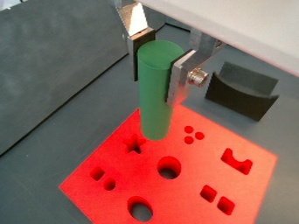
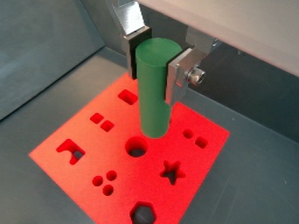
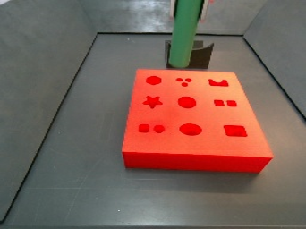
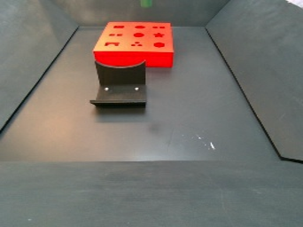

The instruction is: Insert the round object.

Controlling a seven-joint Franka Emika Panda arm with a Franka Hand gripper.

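The hand grips the upper part of the round object, a plain green peg held upright between its flat silver fingers with their dark pads pressed to its sides. The peg's lower end hangs above the red block, which lies on the dark counter. The block's top face carries cut-out holes, among them a round hole, a star and a hexagon
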